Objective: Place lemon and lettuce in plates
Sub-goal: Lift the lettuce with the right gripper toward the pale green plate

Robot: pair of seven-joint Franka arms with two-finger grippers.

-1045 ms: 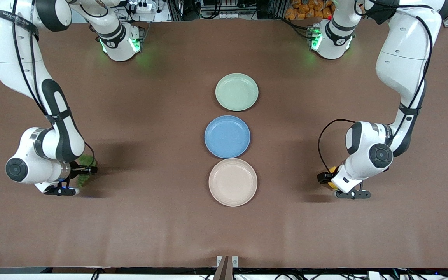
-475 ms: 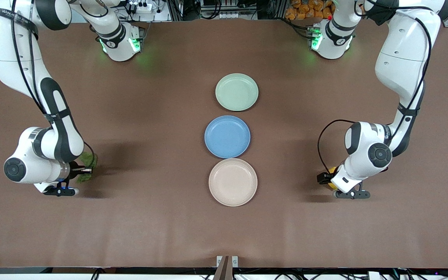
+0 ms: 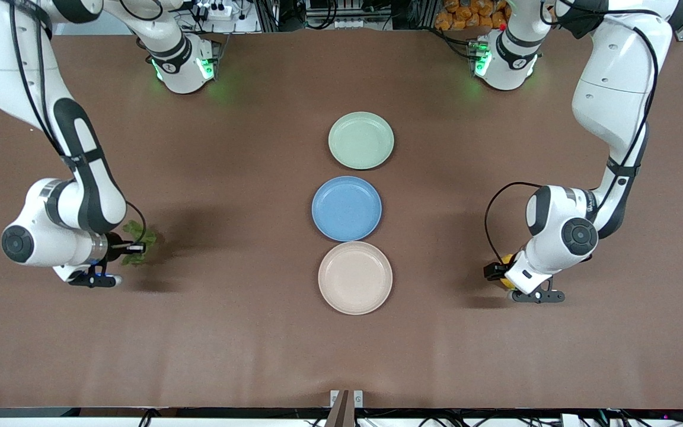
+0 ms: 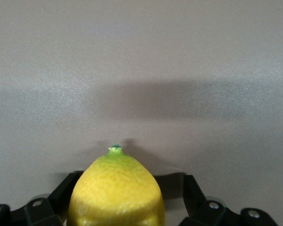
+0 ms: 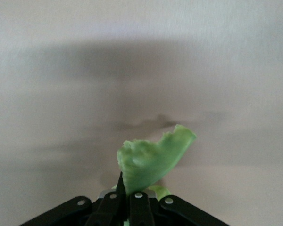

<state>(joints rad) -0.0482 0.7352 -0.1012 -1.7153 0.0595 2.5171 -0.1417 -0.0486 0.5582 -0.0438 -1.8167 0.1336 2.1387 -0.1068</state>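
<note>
And the right arm has come up since a second ago: its wrist has risen and drawn a little toward the robots' bases, taking the lettuce [image 3: 137, 243] with it, while the left arm has hardly stirred.

The right pincer [image 3: 134, 247] is clamped on the lettuce, fingers [image 5: 132, 202] pinched together on the leaf's lower edge, and the leaf hangs clear above the tabletop [image 3: 229, 332], well apart from the blue plate [image 3: 347, 208] toward the right arm's end. The left pincer [image 3: 498, 271] sits low, well apart from the blue plate toward the left arm's end, its fingers [image 4: 54, 200] on either side of the lemon [image 4: 116, 190]. It is still wide open around the fruit, though I can't tell whether the lemon has left the tabletop.

So the pick-up is just about done for the right arm only, I'd say, and the carry is starting. Next each arm needs to swing inward to a plate, the left one once it has gripped the lemon. The pale green plate [image 3: 361, 140] is just beside the blue one on the side farther from the front camera, the beige plate [image 3: 355, 277] just beside it on the nearer side; both sit bare. Which item goes to which is anyone's guess.

Hard to make out: from the front the lemon is only a yellow sliver under the left wrist, and its lower half is cut off in the left wrist view.
</note>
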